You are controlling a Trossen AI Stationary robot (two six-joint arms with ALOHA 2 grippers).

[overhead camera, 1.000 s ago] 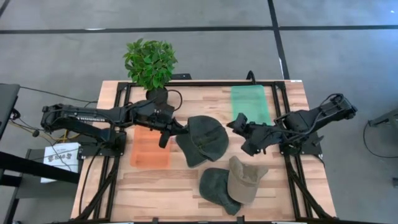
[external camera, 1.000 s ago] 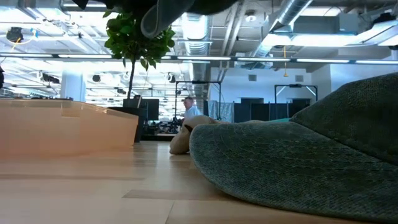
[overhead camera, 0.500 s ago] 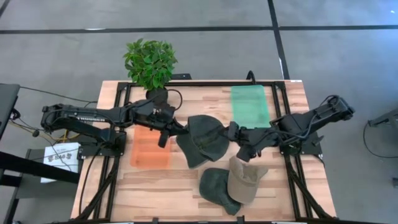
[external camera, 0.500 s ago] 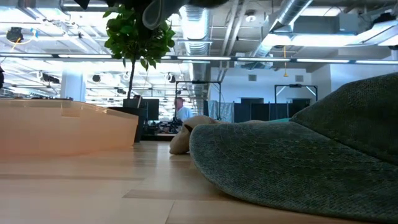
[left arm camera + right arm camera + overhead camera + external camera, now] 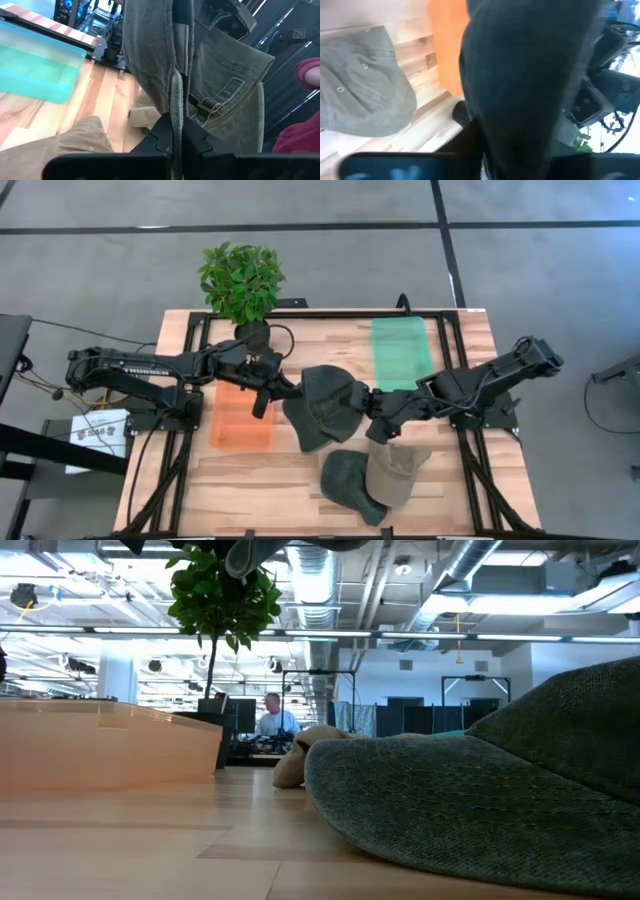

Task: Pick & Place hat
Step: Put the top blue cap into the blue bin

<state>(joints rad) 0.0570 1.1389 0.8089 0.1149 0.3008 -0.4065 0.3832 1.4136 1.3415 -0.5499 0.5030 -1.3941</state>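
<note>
Clamped tight on a fold of olive fabric: left gripper (image 5: 172, 142), fingers pressed together on the edge of the green hat (image 5: 325, 405), hat hanging lifted above the middle of the table (image 5: 300, 480), between the orange mat (image 5: 243, 418) on the left and the green mat (image 5: 402, 350) at the far right. Pinched by the rim, probably so the crown dangles free and can be passed or steered to a mat. Right gripper (image 5: 372, 408) pushed up against the hat's right side, dark cloth filling the right wrist view; those fingers are nearly shut and still closing on the hat's edge. Likely a two-handed hold or a handover, judging by both arms meeting at the same cap. Hat itself: faded olive cotton, soft and creased, stitched seams, with a back strap and a small brass buckle (image 5: 207, 106) showing in the left wrist view; limp, so likely to sag and swing when moved. Nearer, on the table just below the held cap: a tan hat (image 5: 395, 470) overlapping a second dark green hat (image 5: 350, 483), both lying flat and untouched. At the far left edge, a potted plant (image 5: 241, 281). Beyond the table in the low view, a person (image 5: 271, 718) seated far back in the room.
</note>
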